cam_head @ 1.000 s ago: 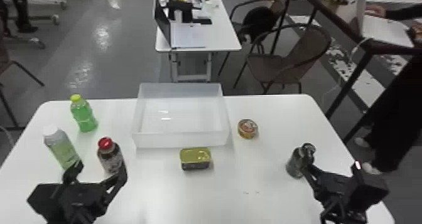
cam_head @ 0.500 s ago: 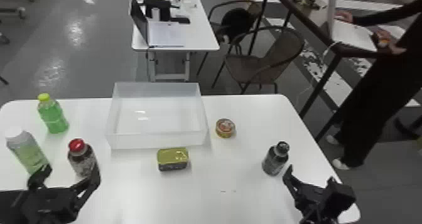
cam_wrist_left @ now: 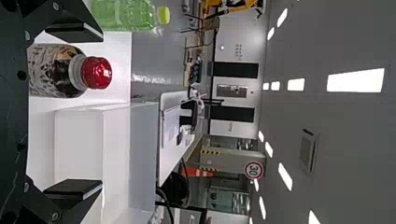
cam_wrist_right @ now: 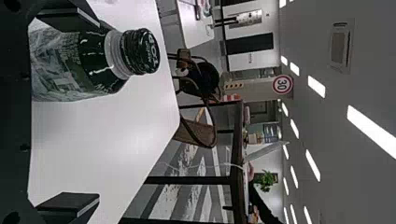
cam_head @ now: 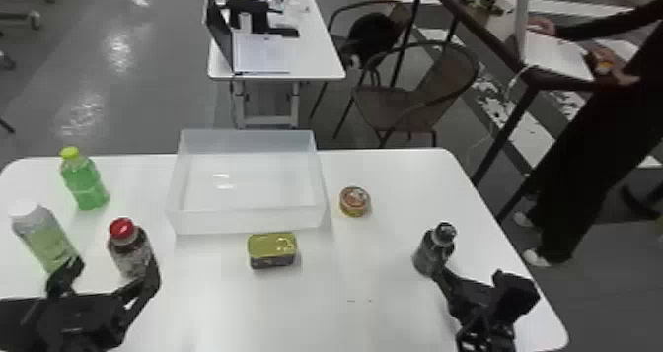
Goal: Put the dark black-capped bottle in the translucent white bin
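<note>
Four bottles stood on a white table (cam_head: 306,316). The black-capped bottle (cam_head: 433,252), dark and upright, was at the lower right of the head view, on the table and well apart from the bin (cam_head: 249,221). That translucent white bin, open-topped and rectangular, sat near the middle of the frame.

The right gripper (cam_head: 468,275) was at the lower right, just beside the dark bottle. Its black fingers (cam_wrist_right: 70,203) were wide apart, with the bottle close to one of them; whether they touched could not be told.

At the lower left was the left gripper (cam_head: 114,272), its fingers (cam_wrist_left: 74,189) also apart, near a red-capped bottle (cam_head: 129,250). A white-capped bottle (cam_head: 45,240) stood near the left edge of the frame, and a green bottle (cam_head: 85,181) stood above it.

Just below the bin lay a rectangular tin (cam_head: 272,250); a round tin (cam_head: 354,201) lay right of the bin.
</note>
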